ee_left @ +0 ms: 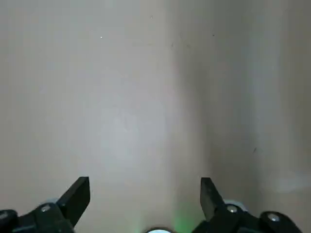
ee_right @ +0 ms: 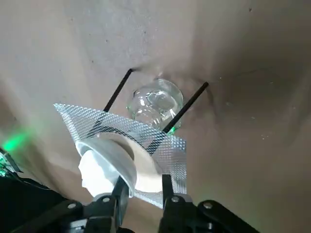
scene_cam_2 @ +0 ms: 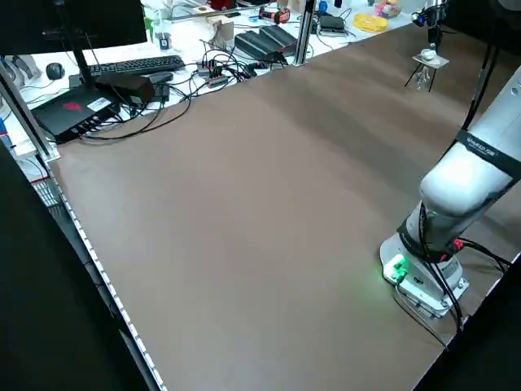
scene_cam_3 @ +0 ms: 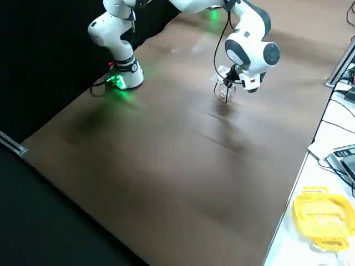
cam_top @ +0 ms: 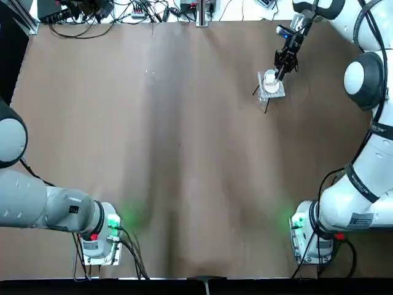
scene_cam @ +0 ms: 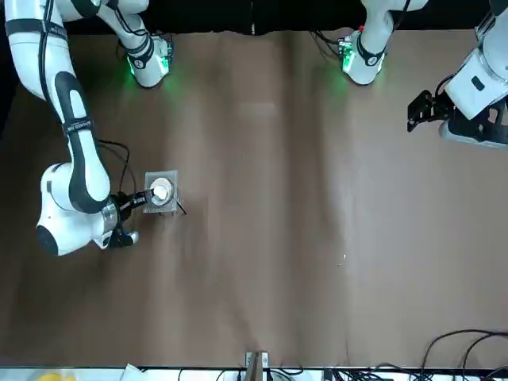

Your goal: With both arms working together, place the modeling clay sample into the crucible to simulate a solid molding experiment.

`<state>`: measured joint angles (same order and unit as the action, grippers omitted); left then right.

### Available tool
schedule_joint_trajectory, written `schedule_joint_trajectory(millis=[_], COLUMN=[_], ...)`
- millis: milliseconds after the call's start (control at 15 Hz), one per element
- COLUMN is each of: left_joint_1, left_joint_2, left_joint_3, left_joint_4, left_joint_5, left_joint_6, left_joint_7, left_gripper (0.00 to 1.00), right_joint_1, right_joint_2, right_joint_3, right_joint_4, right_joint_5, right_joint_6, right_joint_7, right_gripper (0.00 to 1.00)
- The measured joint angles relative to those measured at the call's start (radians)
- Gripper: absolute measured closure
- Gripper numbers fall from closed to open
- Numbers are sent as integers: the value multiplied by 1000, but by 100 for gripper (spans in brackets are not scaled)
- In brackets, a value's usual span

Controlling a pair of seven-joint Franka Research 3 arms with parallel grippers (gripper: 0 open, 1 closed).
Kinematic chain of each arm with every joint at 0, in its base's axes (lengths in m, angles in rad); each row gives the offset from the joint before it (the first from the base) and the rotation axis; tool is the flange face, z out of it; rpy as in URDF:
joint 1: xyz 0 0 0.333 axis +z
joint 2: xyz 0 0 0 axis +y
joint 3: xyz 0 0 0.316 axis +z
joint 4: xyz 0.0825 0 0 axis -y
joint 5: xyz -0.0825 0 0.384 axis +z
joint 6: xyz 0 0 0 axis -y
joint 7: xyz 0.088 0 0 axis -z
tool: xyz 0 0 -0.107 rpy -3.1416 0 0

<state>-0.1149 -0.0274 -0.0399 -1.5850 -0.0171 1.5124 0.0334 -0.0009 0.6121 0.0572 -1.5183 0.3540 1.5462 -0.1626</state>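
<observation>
The crucible (cam_top: 269, 78), a small white cup, rests on a square grey mesh stand (cam_top: 276, 93) at the far right of the table. My right gripper (cam_top: 280, 73) reaches it from behind. In the right wrist view the fingers (ee_right: 168, 188) are part open at the crucible (ee_right: 109, 160), which leans on the mesh stand (ee_right: 121, 128). The front view shows that right gripper (scene_cam: 143, 198) beside the crucible (scene_cam: 160, 191). The modeling clay sample cannot be made out in any view. My left gripper (scene_cam: 421, 107) hangs open over bare table on the robot's left, holding nothing (ee_left: 143, 194).
A small clear glass vessel (ee_right: 155, 104) stands under the mesh between the stand's thin black legs. Cables, a keyboard and boxes (scene_cam_2: 130, 77) line the far table edge. A yellow object (scene_cam_3: 321, 213) lies past the table's side.
</observation>
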Motion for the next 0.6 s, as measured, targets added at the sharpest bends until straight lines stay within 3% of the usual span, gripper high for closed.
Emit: schedule_joint_trajectory(millis=[600], left_joint_1=[-7], left_joint_2=[23], left_joint_3=[0], left_joint_4=[0], left_joint_5=[0], left_joint_6=[8], left_joint_7=[-2], left_gripper=[0], right_joint_1=[-2], right_joint_2=[-1], right_joint_3=[-1], right_joint_4=[5], right_joint_5=[0], right_joint_6=[-6], right_joint_7=[0], right_gripper=[66])
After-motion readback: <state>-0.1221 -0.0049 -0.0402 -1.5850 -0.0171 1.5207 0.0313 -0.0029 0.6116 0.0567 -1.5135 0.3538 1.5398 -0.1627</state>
